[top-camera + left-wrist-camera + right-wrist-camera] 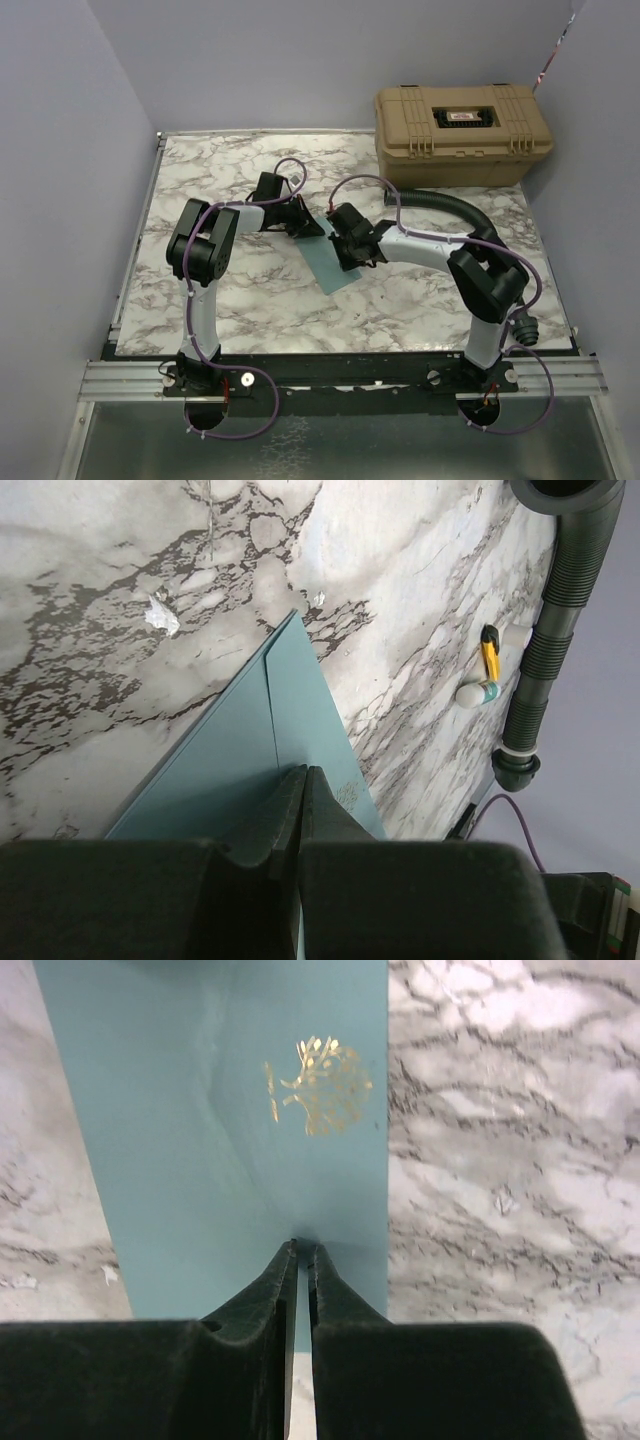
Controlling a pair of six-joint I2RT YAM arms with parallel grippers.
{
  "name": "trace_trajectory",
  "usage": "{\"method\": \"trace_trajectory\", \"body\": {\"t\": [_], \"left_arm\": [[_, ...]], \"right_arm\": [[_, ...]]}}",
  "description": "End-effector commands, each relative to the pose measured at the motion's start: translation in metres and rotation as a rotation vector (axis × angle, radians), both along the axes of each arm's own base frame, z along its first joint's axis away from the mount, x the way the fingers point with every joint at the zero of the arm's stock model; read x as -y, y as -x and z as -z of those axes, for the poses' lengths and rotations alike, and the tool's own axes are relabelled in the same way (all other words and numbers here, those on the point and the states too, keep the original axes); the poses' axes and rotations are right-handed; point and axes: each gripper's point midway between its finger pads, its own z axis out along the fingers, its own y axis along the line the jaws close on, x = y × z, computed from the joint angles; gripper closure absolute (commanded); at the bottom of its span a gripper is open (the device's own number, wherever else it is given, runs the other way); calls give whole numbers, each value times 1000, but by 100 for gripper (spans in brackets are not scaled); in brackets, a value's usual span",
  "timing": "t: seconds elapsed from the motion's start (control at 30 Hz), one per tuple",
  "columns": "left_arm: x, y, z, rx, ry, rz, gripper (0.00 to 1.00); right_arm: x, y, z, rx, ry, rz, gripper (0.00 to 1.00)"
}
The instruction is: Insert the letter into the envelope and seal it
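Note:
The teal envelope (328, 264) lies flat on the marble table (250, 290) between the two arms. A gold emblem (318, 1085) marks its face. My left gripper (305, 226) is shut, and its tips (305, 770) press down on the envelope (250, 740) by the flap seam. My right gripper (347, 248) comes in from the other side. Its jaws (303, 1244) stand closed to a thin slit and slide along the flat face of the envelope (200, 1110) near its edge. The letter is out of view.
A tan hard case (462, 120) stands at the back right. A black corrugated hose (450, 205) curves across the table behind the right arm. A small yellow-and-white object (489, 665) lies next to the hose (550, 630). A white paper scrap (160, 615) sits on the marble.

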Motion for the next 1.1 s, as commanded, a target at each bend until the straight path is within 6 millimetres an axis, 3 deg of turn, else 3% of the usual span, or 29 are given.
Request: {"method": "trace_trajectory", "body": {"t": [0.0,0.13,0.2,0.3,0.37,0.47,0.57,0.67,0.93,1.07], "left_arm": [[-30,17,68,-108,-203,-47,100],[-26,12,53,-71,-179,-25,100],[-20,9,38,-39,-147,0,100],[-11,-1,6,25,-98,25,94],[-10,-6,-15,50,-89,23,81],[-11,-9,-44,102,-84,8,56],[-17,-7,-68,161,-102,-18,37],[-28,-4,-86,217,-142,-65,24],[-81,1,-113,351,-353,-256,5],[-94,-2,-126,401,-400,-299,1]], "right_arm": [[90,88,46,-312,338,26,91],[73,75,16,-258,198,94,92],[62,58,-10,-197,83,144,92],[65,27,-49,-86,-55,254,89],[80,8,-66,-33,-113,327,85],[111,-14,-79,22,-115,406,68],[132,-24,-81,49,-40,357,52],[148,-28,-75,22,54,290,49],[176,-37,-46,-48,225,170,48],[179,-39,-28,-89,260,131,49]]}}
